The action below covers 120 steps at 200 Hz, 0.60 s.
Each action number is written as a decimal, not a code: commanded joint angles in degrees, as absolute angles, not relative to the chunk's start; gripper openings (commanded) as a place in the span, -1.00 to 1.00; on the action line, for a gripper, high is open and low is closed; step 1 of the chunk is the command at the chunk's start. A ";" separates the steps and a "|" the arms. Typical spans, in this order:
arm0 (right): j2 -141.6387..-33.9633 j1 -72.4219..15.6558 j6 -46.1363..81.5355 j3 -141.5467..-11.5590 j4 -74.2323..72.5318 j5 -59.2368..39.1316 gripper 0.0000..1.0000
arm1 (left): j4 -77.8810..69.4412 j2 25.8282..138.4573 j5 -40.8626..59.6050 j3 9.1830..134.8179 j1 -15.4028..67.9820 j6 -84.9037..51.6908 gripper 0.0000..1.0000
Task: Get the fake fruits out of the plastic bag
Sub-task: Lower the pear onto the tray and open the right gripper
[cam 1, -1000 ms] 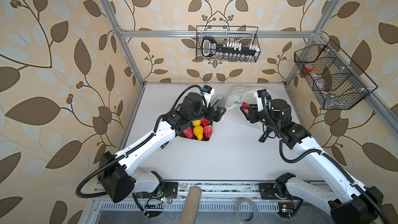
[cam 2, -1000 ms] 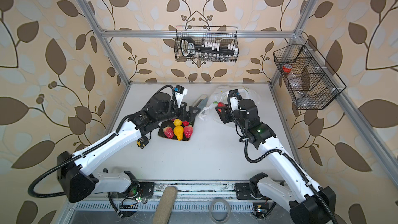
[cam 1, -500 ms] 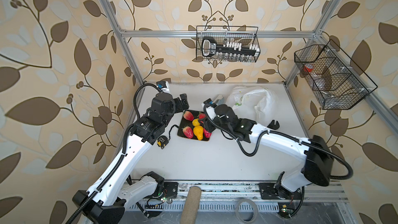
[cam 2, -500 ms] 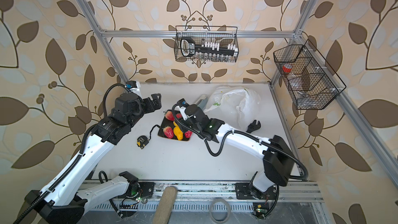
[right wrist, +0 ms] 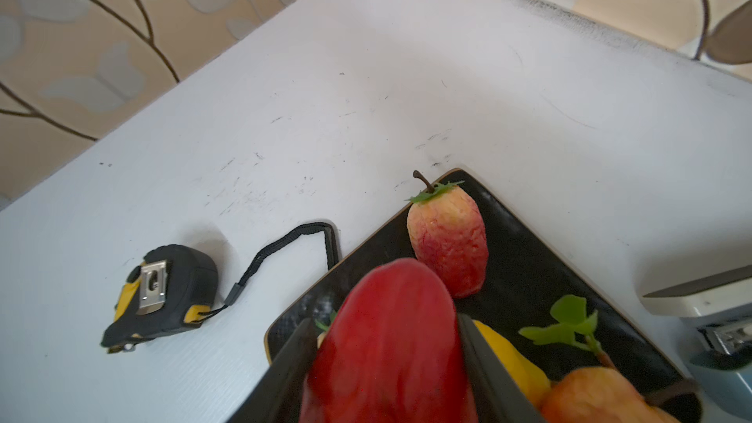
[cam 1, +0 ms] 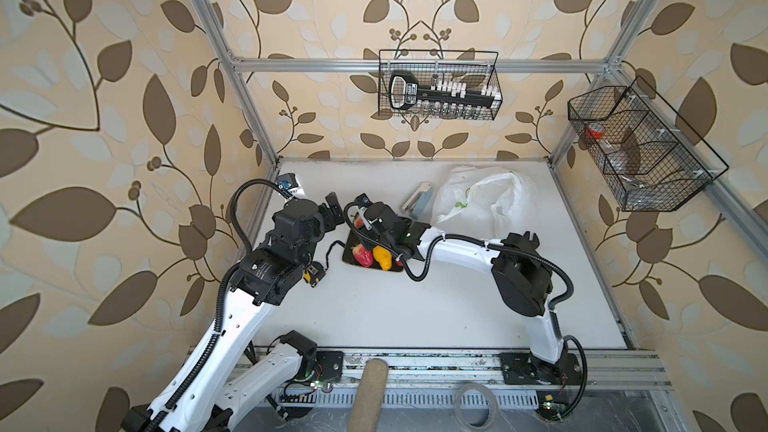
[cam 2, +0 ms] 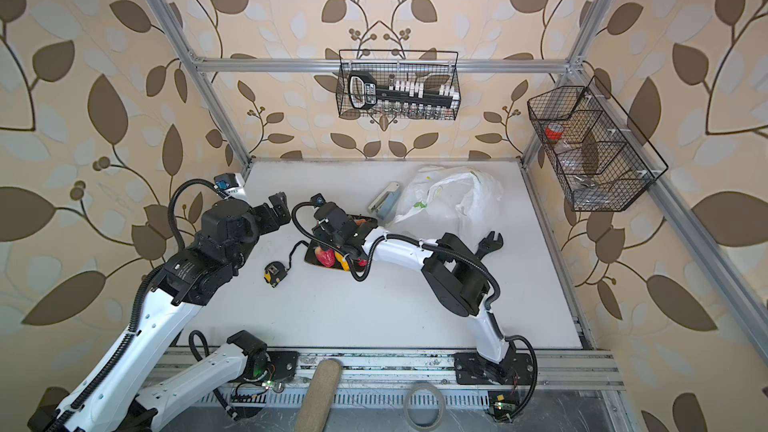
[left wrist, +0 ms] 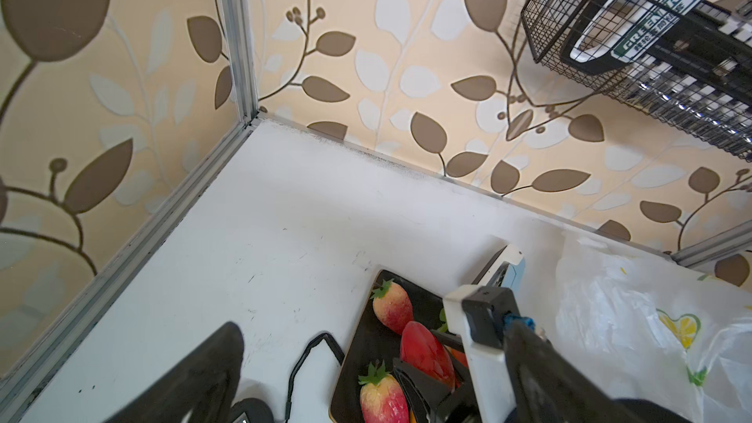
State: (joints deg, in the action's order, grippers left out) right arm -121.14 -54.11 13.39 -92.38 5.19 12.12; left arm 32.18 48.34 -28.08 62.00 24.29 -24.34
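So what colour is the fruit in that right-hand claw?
Glossy deep red. The fake fruit in the right gripper shows best in the right wrist view.

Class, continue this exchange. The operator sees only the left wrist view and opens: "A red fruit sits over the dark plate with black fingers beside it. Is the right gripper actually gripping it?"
Observer: Yes. In the right wrist view the right gripper has a finger on each side of the red fruit, over the plate.
Operator: Where does the black cord by the plate lead?
Observer: To a black-and-yellow tape measure lying on the table.
Operator: Is my own gripper carrying anything?
Observer: No. In a top view the left gripper is open and empty, left of the plate.
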 commanded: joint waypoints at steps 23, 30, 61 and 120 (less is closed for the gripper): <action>-126.57 -54.49 11.60 -96.77 8.29 16.66 -0.12 | 33.21 47.37 -31.38 61.44 24.17 -25.35 0.98; -126.88 -54.49 11.51 -96.99 8.30 16.79 -0.04 | 33.14 47.37 -31.38 61.44 24.17 -25.36 0.98; -126.50 -54.49 12.01 -97.34 8.25 16.18 0.35 | 33.22 47.85 -31.91 61.52 24.17 -25.30 0.98; -118.77 -54.49 12.04 -95.40 7.38 14.01 0.56 | 32.85 49.10 -32.17 61.86 24.17 -24.93 0.98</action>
